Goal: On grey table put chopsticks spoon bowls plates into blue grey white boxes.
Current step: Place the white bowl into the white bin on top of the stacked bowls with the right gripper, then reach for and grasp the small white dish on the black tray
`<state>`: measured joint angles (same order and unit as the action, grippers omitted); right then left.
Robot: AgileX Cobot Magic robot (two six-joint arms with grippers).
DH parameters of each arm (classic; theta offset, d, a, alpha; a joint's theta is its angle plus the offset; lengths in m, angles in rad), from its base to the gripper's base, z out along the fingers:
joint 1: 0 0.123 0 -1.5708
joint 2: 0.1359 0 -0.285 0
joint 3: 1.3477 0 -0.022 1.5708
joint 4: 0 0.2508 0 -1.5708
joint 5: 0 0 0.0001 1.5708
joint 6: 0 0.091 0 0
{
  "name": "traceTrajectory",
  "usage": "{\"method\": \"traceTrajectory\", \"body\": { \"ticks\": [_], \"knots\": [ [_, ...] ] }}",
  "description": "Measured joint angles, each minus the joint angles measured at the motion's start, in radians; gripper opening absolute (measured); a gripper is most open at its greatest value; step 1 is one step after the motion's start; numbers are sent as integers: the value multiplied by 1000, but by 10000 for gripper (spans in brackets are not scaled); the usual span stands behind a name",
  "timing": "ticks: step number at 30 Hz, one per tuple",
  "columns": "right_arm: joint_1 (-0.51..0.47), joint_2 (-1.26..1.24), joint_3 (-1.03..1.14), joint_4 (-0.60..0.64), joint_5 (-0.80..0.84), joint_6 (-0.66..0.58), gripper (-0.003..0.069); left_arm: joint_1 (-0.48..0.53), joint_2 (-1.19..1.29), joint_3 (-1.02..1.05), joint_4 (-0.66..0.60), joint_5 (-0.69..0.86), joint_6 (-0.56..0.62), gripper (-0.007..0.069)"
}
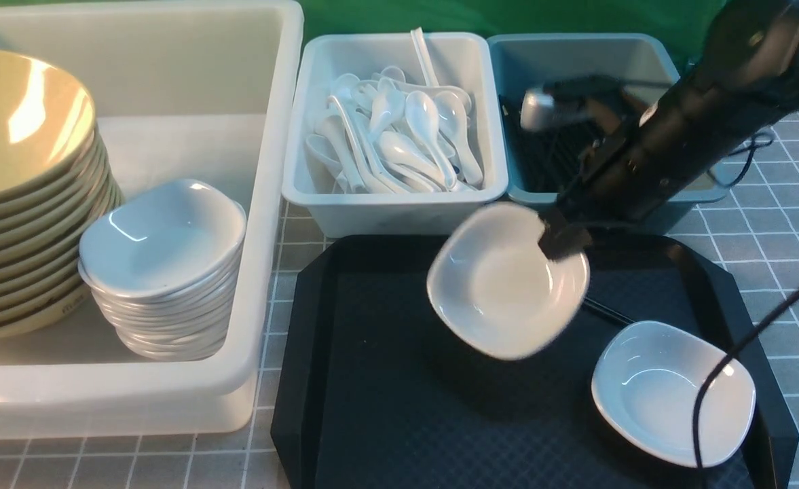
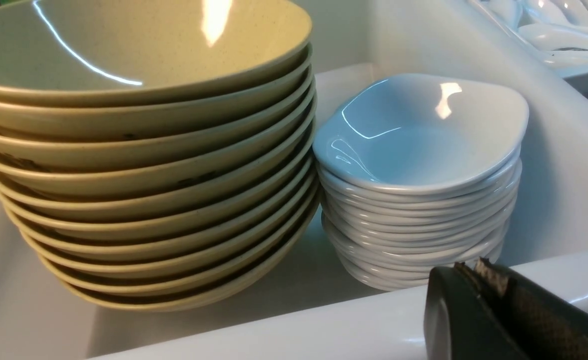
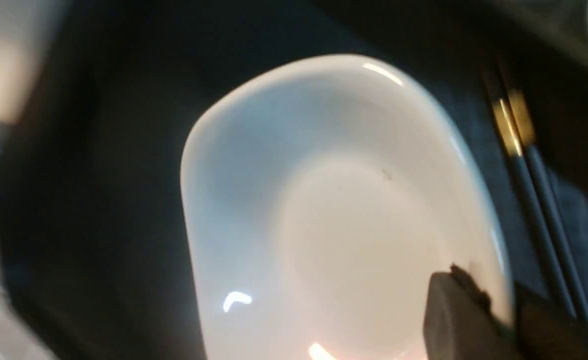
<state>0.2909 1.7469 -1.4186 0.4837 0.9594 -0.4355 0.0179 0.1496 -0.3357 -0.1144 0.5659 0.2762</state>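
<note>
The plate point(image 1: 504, 282) you're carrying hangs tilted over the black tray point(image 1: 372, 421), clear of its floor, between the grey-white bin point(image 1: 399, 214) and a second plate point(image 1: 671, 394) lying near the tray's right corner. Treat it as light but stiff, glossy and slick, and likely to chip if dropped. The only real purchase is the rim, with one pad inside the dish and one outside. That is how the right gripper point(image 1: 561, 239) has it: jaws narrowed to the wall's thickness, pinching the rim on the side nearest the blue bin point(image 1: 575, 42), so the dish could swivel. The chopsticks point(image 3: 528, 165) lie on the tray just beside it. The stack of plates point(image 1: 165, 272) stands in the white tub point(image 1: 267, 170) next to the bowls point(image 1: 26, 183). The left gripper point(image 2: 476, 305) sits by the tub's near wall, jaws together, holding nothing.
</note>
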Motion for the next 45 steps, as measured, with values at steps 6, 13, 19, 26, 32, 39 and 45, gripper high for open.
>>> {"method": "traceTrajectory", "body": {
  "ticks": [6, 13, 19, 26, 32, 39, 45],
  "knots": [
    [81, -72, 0, 419, -153, -228, 64, 0, 0, 0, 0, 0, 0, -8],
    [354, 121, -78, 862, -465, -571, 72, 0, 0, 0, 0, -1, 0, -8],
    [408, 280, -216, 844, -518, -579, 228, 0, 0, 0, 0, 0, 0, -8],
    [321, 198, -235, 593, -357, -463, 457, 0, -6, 0, 0, 0, 0, -8],
    [162, -41, -196, -208, 52, 1, 265, 0, -24, 0, 0, 0, 0, -8],
    [4, -165, 313, -371, -45, 121, 33, 0, -26, 0, 0, 0, 0, -8],
    [8, -121, 487, -257, -200, 78, 33, 0, -26, 0, 0, -1, 0, -8]
  ]
}}
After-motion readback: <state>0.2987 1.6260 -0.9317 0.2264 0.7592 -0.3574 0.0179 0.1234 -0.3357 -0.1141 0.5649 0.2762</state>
